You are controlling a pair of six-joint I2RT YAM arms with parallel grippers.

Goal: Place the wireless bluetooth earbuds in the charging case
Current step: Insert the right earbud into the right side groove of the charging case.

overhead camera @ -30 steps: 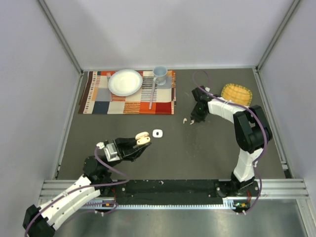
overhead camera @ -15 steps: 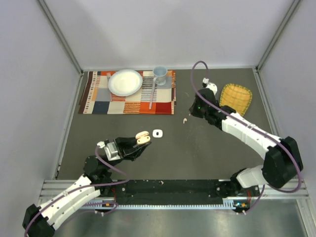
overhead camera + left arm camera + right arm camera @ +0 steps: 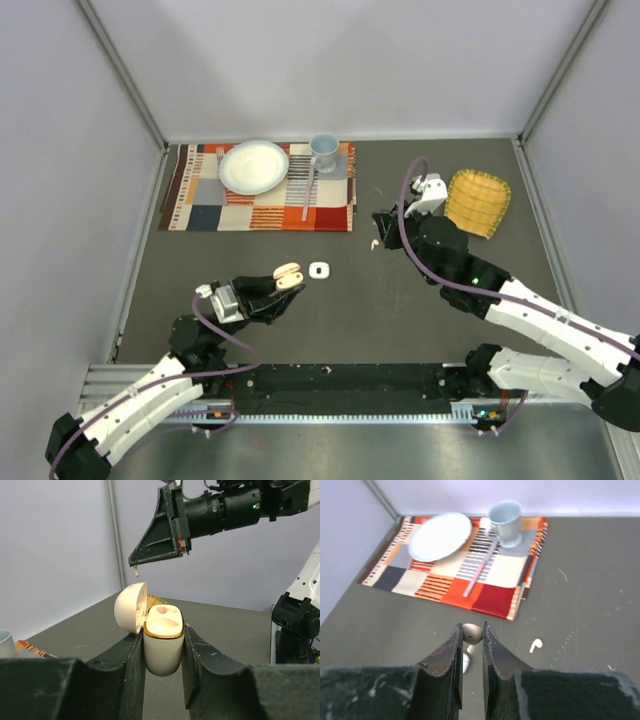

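The earbud point(image 3: 472, 634) is a tiny cream bud with a short stem. It is likely almost weightless, hard and glossy, so it could easily twist or squirt out of a pinch. The best hold is probably across the rounded head with the stem hanging free, and that is how the right hand point(image 3: 470, 630) has it: the jaws are nearly closed on the head, above the worktop point(image 3: 400, 320). A loose earbud point(image 3: 536, 644) lies on the worktop below that hand.

The charging case point(image 3: 162, 647) is a smooth, rigid shell. It stands upright, gripped by its sides in the left hand point(image 3: 162, 632), which is closed around it. The lid is swung back and both sockets are bare. The hinge looks like the delicate part, so the body is the place to hold it. A white case point(image 3: 319, 270) sits on the worktop just beside the held one.

A second ago two buds lay side by side under the right hand. Now only one remains there, and the other is in the grip. Since then the right arm has swung its elbow out and low, and the hand has lifted. In the left wrist view it hangs above the open case. The left arm has barely moved.
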